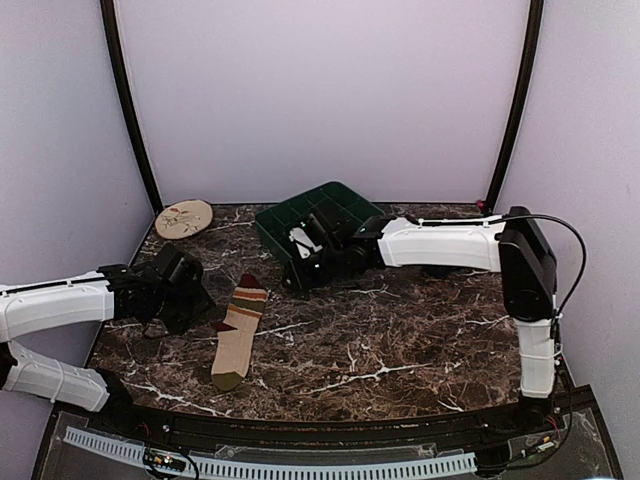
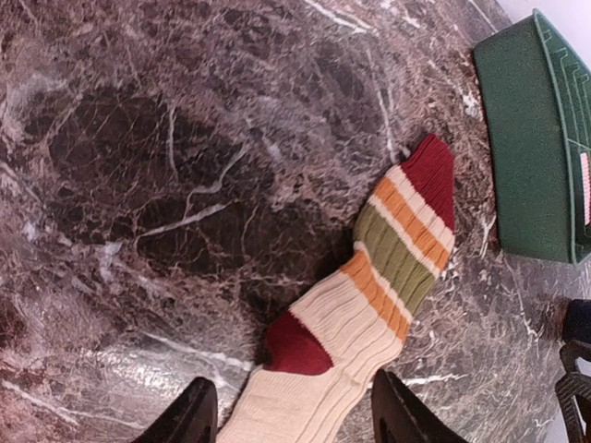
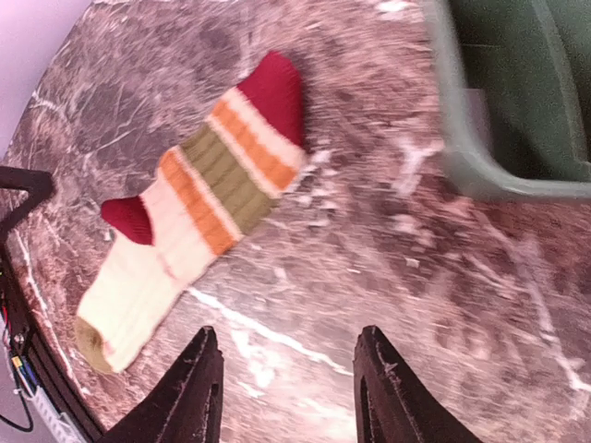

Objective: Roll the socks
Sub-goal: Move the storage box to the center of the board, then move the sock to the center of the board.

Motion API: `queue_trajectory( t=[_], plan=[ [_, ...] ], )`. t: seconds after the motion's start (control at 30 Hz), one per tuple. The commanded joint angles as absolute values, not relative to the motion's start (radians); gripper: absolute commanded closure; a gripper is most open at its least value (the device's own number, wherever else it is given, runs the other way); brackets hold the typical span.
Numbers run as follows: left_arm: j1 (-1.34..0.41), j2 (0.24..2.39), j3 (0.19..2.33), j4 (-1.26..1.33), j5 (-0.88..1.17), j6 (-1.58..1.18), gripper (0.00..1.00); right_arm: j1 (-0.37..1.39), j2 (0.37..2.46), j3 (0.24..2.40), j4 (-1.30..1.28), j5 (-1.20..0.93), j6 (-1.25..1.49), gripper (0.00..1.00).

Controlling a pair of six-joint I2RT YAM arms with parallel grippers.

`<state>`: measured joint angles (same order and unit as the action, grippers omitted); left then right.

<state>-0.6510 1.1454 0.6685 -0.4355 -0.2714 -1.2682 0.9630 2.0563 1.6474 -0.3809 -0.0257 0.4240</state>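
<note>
Pale lilac walls enclose a dark marble-patterned table, black poles, perhaps frame struts, in the corners.

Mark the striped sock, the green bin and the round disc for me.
striped sock [image 1: 238,335]: top external view, beige foot section.
green bin [image 1: 296,198]: top external view, far-left rim.
round disc [image 1: 184,218]: top external view, centre.

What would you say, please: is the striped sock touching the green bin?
Apart. The left wrist view shows a strip of table between the green bin and the cuff end of the striped sock.
</note>
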Motion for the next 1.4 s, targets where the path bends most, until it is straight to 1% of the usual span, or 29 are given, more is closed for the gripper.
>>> queue_trajectory(
  t=[0.0, 0.1, 0.27, 0.37, 0.47, 0.7, 0.77, 0.83, 0.97, 1.0, 1.03, 1.2, 1.37],
  plan=[
    [-0.653, 1.115, 0.591, -0.438, -0.202, -1.282, 0.4, 0.997, 2.17, 1.789, -0.346, -0.066, 0.475, 0.55],
    [-0.653, 1.101, 0.555, -0.423, -0.177, -1.262, 0.4, 1.016, 2.26, 1.905, -0.37, -0.067, 0.486, 0.53],
    [-0.645, 1.081, 0.528, -0.4, -0.155, -1.211, 0.4, 1.021, 2.441, 2.175, -0.513, -0.006, 0.499, 0.52],
    [-0.638, 1.08, 0.528, -0.397, -0.141, -1.173, 0.4, 1.02, 2.522, 2.279, -0.559, 0.0, 0.499, 0.51],
    [-0.635, 1.08, 0.526, -0.394, -0.125, -1.147, 0.4, 1.017, 2.58, 2.327, -0.578, 0.007, 0.507, 0.5],
    [-0.634, 1.087, 0.494, -0.334, -0.069, -1.108, 0.4, 1.011, 2.633, 2.331, -0.567, 0.003, 0.504, 0.51],
    [-0.633, 1.094, 0.484, -0.318, -0.048, -1.104, 0.4, 1.01, 2.648, 2.337, -0.564, -0.005, 0.502, 0.54],
    [-0.634, 1.104, 0.477, -0.312, -0.03, -1.1, 0.4, 1.01, 2.661, 2.339, -0.565, -0.013, 0.506, 0.61],
    [-0.634, 1.136, 0.474, -0.295, 0.008, -1.079, 0.4, 1.011, 2.651, 2.291, -0.537, -0.04, 0.528, 0.84],
    [-0.633, 1.143, 0.474, -0.287, 0.019, -1.075, 0.4, 1.011, 2.633, 2.267, -0.521, -0.045, 0.534, 0.9],
    [-0.633, 1.151, 0.475, -0.281, 0.028, -1.069, 0.4, 1.012, 2.614, 2.233, -0.497, -0.045, 0.542, 0.99],
    [-0.634, 1.176, 0.476, -0.248, 0.069, -1.047, 0.4, 1.021, 2.452, 2.008, -0.369, 0.042, 0.582, 1.0],
    [-0.634, 1.176, 0.496, -0.262, 0.083, -1.012, 0.4, 1.049, 2.296, 1.801, -0.326, 0.145, 0.641, 1.0]
  ],
)
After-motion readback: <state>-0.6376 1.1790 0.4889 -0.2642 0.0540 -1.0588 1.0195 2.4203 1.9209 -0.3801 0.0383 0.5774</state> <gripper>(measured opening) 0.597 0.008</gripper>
